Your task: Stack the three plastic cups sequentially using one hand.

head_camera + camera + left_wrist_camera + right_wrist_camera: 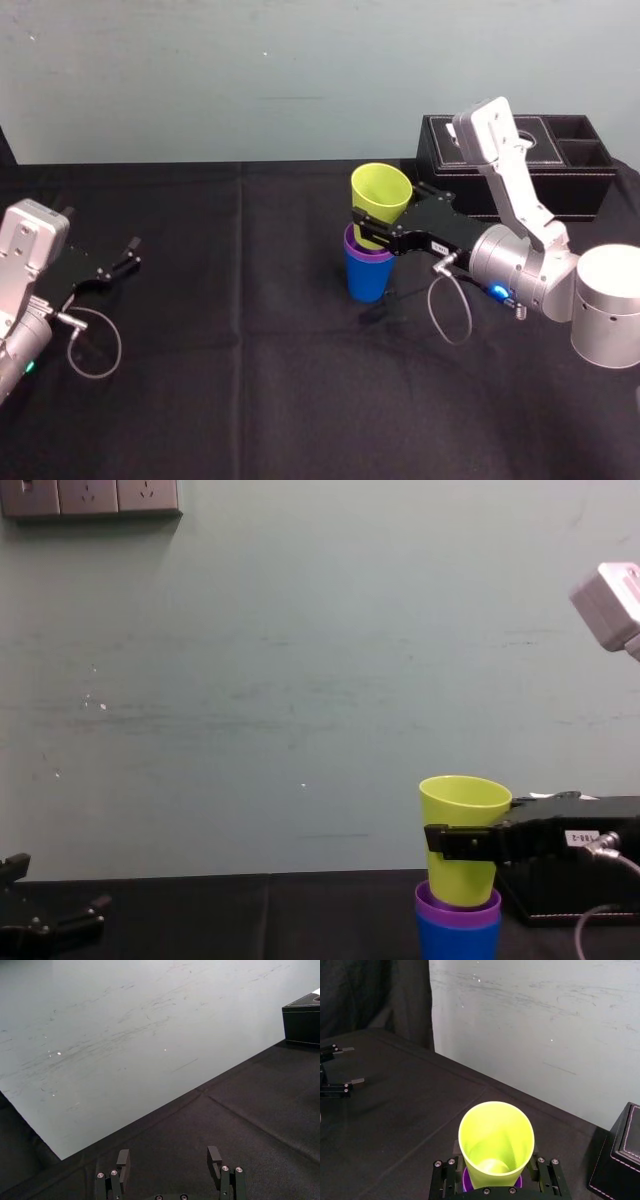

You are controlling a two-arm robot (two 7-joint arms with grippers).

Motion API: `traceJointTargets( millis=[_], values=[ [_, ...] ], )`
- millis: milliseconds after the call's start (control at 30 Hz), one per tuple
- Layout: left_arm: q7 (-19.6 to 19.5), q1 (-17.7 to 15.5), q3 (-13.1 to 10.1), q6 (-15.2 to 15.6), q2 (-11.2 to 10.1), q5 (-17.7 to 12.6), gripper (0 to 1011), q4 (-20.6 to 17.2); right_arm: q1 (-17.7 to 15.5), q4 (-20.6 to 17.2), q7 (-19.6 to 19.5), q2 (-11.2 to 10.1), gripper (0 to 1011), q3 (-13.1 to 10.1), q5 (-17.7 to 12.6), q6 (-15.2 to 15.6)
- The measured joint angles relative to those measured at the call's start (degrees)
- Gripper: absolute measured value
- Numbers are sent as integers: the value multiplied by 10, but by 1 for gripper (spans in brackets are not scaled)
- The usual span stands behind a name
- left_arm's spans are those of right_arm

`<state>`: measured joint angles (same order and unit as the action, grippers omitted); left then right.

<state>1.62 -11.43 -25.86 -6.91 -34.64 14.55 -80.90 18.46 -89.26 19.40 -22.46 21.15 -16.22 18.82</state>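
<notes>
Head camera is looking forward and down over my bench (200,400). Chest camera is sitting low, facing the wall (300,680). Wrist cameras are riding close behind my left claw (168,1157) and right claw (495,1165). Head, chest and right wrist are sharing the yellow-green cup (380,195).

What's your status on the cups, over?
Right gripper shut on yellow-green cup, its base inside purple cup, nested in blue cup. Left gripper open, parked left. Tissue box behind, apart.
</notes>
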Motion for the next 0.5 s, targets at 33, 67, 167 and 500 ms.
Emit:
traceJointTargets(
  millis=[33, 67, 167, 500],
  values=[
    [0, 0, 0, 0, 0, 0, 1010, 0, 0, 2, 0, 1, 729, 0, 0, 0],
    [0, 0, 0, 0, 0, 0, 1010, 0, 0, 3, 0, 1, 729, 0, 0, -1],
    [0, 0, 0, 0, 0, 0, 1010, 0, 0, 6, 1, 2, 729, 0, 1, -2],
    [0, 0, 0, 0, 0, 0, 1010, 0, 0, 20, 5, 7, 729, 2, 4, -5]
  ],
)
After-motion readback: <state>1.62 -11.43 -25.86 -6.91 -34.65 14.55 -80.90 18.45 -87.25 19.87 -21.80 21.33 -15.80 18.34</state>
